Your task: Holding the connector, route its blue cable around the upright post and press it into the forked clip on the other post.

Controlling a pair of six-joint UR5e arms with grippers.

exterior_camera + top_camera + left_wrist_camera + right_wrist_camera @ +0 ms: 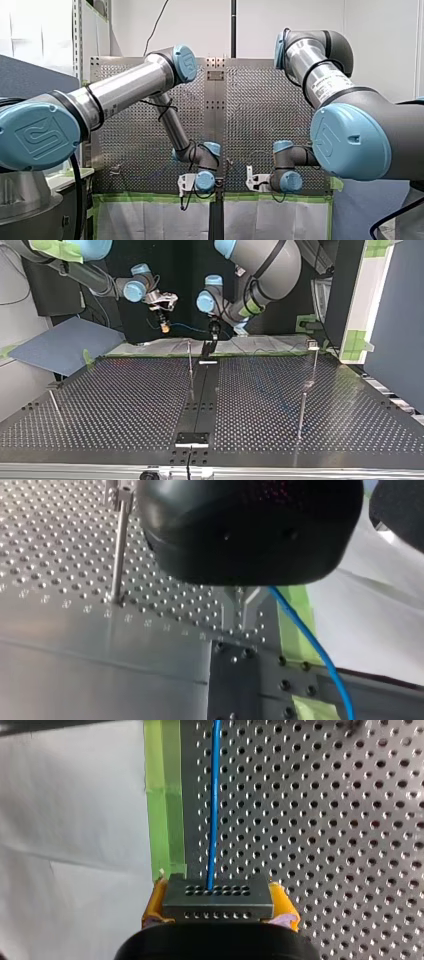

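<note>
My right gripper (218,906) is shut on the black connector (220,890), gripped between its yellow pads (283,904). The blue cable (214,800) runs straight out of the connector over the perforated table. In the top view my right gripper (164,326) hangs above the table's far edge, and the cable (190,330) spans across to my left gripper (214,335). My left gripper (243,617) has its metal fingers drawn together on the cable (310,640), which comes out beside them. A thin upright post (190,367) stands just ahead. The post with the forked clip (313,346) is at the top view's right.
Green tape (164,795) and white sheeting (75,820) border the table's edge by both grippers. A dark centre strip (202,390) runs across the table (125,400). Another thin post (54,405) leans at the top view's left. A blue-grey board (65,347) lies beyond that corner.
</note>
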